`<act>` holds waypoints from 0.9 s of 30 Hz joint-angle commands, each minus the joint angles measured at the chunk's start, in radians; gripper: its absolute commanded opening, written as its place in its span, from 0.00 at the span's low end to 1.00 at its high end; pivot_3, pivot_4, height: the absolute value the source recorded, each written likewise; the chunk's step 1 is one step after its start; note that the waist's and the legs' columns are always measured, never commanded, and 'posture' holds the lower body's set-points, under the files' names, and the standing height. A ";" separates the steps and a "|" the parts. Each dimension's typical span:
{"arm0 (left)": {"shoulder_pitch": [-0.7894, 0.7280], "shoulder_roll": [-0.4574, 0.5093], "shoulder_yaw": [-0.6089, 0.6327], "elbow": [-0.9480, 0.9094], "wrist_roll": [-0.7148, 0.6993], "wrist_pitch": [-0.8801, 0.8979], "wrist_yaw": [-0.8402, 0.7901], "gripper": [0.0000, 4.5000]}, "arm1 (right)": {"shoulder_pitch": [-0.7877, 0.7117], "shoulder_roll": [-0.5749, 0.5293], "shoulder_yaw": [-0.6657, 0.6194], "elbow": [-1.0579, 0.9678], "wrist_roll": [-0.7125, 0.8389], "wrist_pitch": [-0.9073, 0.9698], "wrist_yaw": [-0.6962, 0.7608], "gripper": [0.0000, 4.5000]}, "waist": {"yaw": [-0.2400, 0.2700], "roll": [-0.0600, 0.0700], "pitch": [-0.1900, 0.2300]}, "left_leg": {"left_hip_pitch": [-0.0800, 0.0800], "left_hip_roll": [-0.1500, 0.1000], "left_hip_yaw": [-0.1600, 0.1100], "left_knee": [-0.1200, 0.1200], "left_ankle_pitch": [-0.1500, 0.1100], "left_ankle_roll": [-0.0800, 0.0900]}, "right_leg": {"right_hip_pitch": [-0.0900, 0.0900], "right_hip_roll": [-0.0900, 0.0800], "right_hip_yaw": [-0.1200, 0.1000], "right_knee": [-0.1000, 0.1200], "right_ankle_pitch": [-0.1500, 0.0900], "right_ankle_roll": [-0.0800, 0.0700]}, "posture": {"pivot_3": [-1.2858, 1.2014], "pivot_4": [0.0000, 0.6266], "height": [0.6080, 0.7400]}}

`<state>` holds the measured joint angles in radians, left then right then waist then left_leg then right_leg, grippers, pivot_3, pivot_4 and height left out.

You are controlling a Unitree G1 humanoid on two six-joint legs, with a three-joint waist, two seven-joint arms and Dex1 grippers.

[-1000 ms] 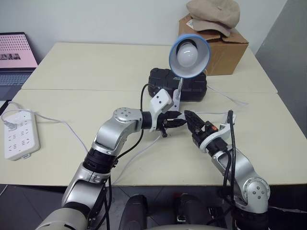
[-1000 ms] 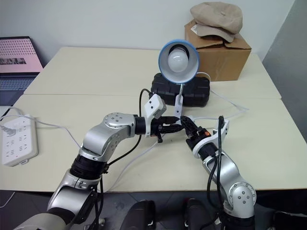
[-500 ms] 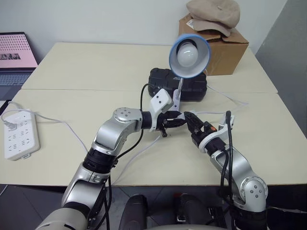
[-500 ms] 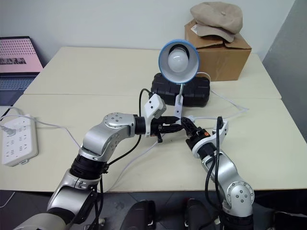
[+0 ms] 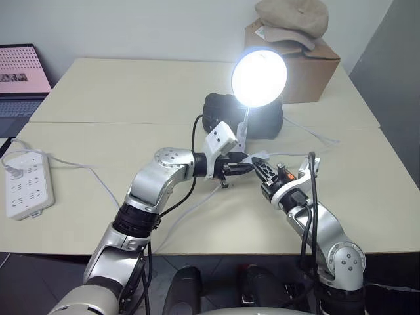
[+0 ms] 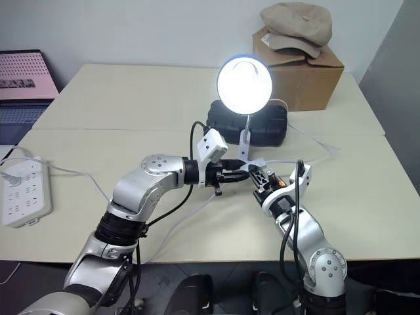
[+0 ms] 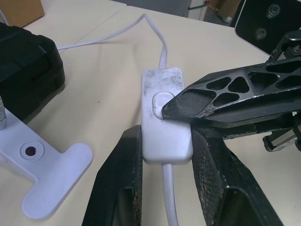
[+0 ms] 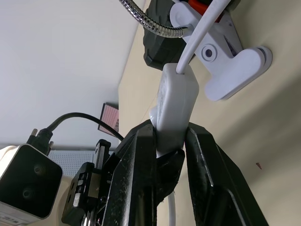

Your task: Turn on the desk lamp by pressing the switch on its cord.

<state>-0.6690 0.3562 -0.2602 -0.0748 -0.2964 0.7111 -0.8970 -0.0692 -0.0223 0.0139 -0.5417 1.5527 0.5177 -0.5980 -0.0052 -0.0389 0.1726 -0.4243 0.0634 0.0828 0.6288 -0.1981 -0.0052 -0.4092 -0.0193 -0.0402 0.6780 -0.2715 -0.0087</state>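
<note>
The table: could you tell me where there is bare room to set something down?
Free: the far tabletop behind the black case, and the stretch between the power strip and the left arm. Crowded: around the switch, where both claws meet.

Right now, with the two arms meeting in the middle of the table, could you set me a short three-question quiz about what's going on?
1. True or false: the desk lamp is lit.
2. What does the left gripper hold between its fingers: (a) the switch on the cord, (b) the power strip, (c) the cap?
3. What is the right gripper doing to the switch?

Key: 1 true. 2 (a). 3 it is closed on the switch, one finger pressing its button.
</note>
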 commanded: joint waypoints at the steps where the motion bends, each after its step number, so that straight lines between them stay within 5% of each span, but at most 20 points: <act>1: -0.018 0.001 0.005 -0.048 -0.016 -0.017 -0.007 0.25 | -0.011 -0.001 -0.006 -0.012 -0.002 -0.013 -0.001 0.11 | 0.000 0.000 0.000 | 0.000 0.000 0.000 0.000 0.000 0.000 | 0.000 0.000 0.000 0.000 0.000 0.000 | 0.52 0.24 1.00; 14: -0.020 0.004 0.004 -0.036 -0.005 -0.030 -0.009 0.25 | 0.020 -0.029 -0.021 -0.051 0.034 -0.009 0.027 0.72 | 0.000 0.000 0.000 | 0.000 0.000 0.000 0.000 0.000 0.000 | 0.000 0.000 0.000 0.000 0.000 0.000 | 0.52 0.24 1.00; 19: -0.030 0.009 -0.014 0.023 0.033 -0.085 -0.013 0.25 | 0.091 -0.161 -0.086 -0.167 0.098 0.011 0.056 0.95 | 0.003 0.001 0.000 | -0.001 0.000 0.000 0.000 0.000 0.000 | 0.000 0.000 0.000 -0.001 0.000 0.000 | 0.52 0.24 1.00; 22: -0.041 0.014 -0.035 0.074 0.060 -0.134 -0.029 0.25 | 0.085 -0.362 -0.125 -0.242 0.089 0.091 0.130 1.00 | 0.002 0.001 0.000 | -0.001 -0.001 0.000 0.000 0.000 0.000 | 0.000 0.000 0.000 -0.001 0.000 0.000 | 0.52 0.24 1.00; 27: -0.056 0.014 -0.074 0.175 0.104 -0.214 -0.064 0.25 | 0.113 -0.778 -0.134 -0.314 -0.212 0.252 0.349 1.00 | 0.005 0.001 0.001 | -0.001 -0.002 0.000 0.000 0.000 0.000 | 0.000 -0.001 0.000 -0.002 0.000 0.000 | 0.52 0.24 1.00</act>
<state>-0.7016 0.3716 -0.3204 0.0924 -0.2092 0.5458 -0.9425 0.0382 -0.7330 -0.1257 -0.8038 1.4491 0.7360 -0.3443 -0.0006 -0.0379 0.1735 -0.4252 0.0627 0.0814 0.6285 -0.1981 -0.0048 -0.4089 -0.0188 -0.0416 0.6758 -0.2719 -0.0094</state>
